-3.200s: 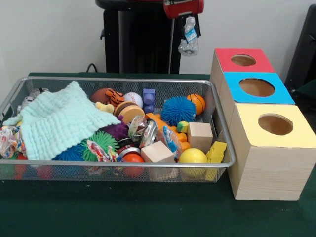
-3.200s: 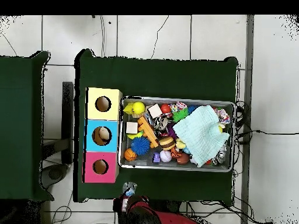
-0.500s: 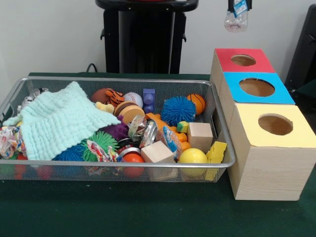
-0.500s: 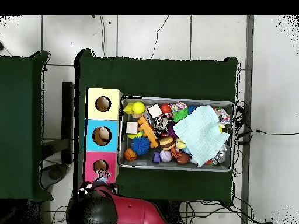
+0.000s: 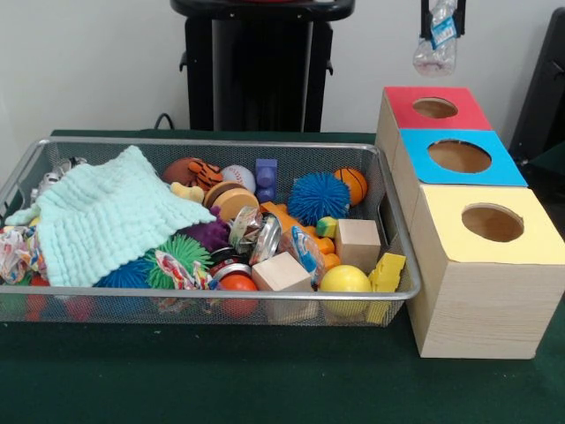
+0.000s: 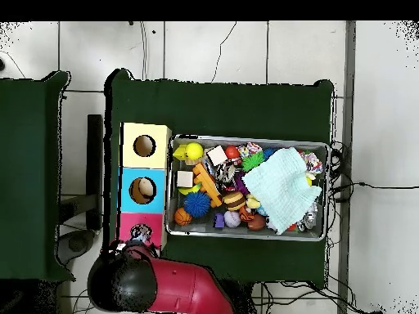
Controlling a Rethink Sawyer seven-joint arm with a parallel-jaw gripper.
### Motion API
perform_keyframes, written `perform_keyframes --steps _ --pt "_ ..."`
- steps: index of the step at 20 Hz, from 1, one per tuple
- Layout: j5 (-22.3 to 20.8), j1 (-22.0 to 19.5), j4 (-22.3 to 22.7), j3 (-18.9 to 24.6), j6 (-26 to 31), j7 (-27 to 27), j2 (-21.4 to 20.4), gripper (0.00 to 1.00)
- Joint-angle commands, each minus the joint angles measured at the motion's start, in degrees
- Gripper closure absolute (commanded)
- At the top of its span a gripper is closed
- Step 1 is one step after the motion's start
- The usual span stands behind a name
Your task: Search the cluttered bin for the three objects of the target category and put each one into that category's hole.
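A small clear plastic bottle (image 5: 436,46) with a blue-and-white label is held in the jaws of the gripper (image 5: 439,12), which is seen only at the top edge of the front view. The jaws are about half open, holding the bottle's upper end, and the bottle hangs freely above the red-topped wooden box (image 5: 430,108), over its round hole (image 5: 435,108) and well clear of it. In the overhead view the red arm (image 6: 176,288) is seen reaching over the red box (image 6: 139,233), so that part of its top is covered.

The red box is set in a row with a blue-topped box (image 5: 455,157) and a yellow-topped box (image 5: 485,267), all touching, just beside the end of the wire basket (image 5: 221,147) on the green desk (image 5: 221,380). The basket is filled with clutter: a mint-green knitted cloth (image 5: 110,215) is spread over one end, and a blue spiky ball (image 5: 318,196), wooden blocks (image 5: 357,241), a yellow ball (image 5: 345,280) and a shiny can (image 5: 265,238) lie toward the boxes. A crinkly wrapper with blue print (image 5: 306,252) is seen between the can and the block.
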Motion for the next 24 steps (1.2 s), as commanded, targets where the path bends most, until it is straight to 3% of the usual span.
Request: perform_keyframes --steps 1,9,24 --pt "3.32 -0.52 -5.34 -0.74 -6.55 14.04 6.09 1.0" --pt "5.28 0.11 -7.64 -0.23 -7.96 13.67 8.98 1.0" --pt "7.68 2.31 -7.49 0.94 -14.65 14.29 12.23 1.0"
